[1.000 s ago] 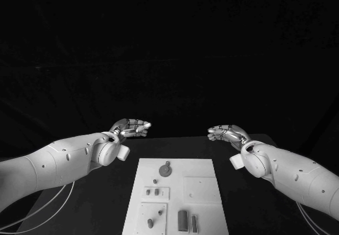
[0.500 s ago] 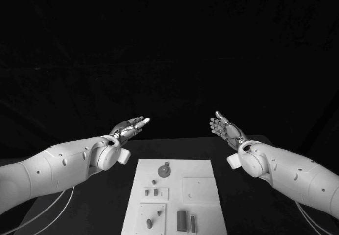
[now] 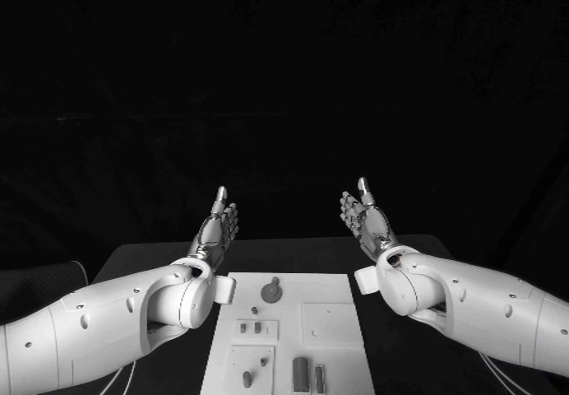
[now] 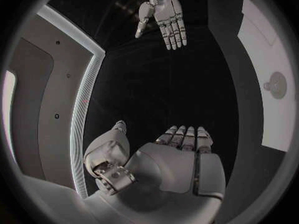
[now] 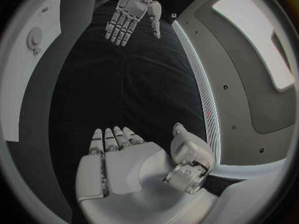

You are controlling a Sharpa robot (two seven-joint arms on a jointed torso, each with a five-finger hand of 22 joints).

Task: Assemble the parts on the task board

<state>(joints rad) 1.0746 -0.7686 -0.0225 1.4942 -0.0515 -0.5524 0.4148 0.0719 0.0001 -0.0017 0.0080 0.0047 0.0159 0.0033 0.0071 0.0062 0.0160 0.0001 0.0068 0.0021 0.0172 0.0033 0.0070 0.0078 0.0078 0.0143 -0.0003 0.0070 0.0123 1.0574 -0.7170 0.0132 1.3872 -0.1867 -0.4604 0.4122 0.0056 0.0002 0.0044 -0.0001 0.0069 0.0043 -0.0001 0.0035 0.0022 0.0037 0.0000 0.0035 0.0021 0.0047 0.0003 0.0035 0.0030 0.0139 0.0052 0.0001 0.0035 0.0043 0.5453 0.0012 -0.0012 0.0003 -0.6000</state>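
Black worktop (image 3: 142,255) carries the white task board (image 3: 290,329) in its middle, just in front of both wrists. A second ago both hands were partly curled over the far edge of the worktop; half a second ago the fingers were unfolding; now they stand straight and spread, palms turned toward each other, with nothing in them.

The two white arms have drawn in toward the middle and sit lower in the head view, though the board has shifted there too, so part of that is the camera moving.

The left hand (image 3: 216,226) is raised beyond the board's far left corner, and the right hand (image 3: 367,220) mirrors it beyond the far right corner. Each wrist view shows its own flat, extended fingers (image 4: 187,137) (image 5: 115,139) and the other hand opened out across from it.

The parts (image 3: 273,291) lie on the board: a round one near the far edge, small ones in the squares below it, two upright bars at the near end. None is held.

Judging from this, the hands are free to grasp, but whether the assembly lies ahead or behind cannot be settled here.
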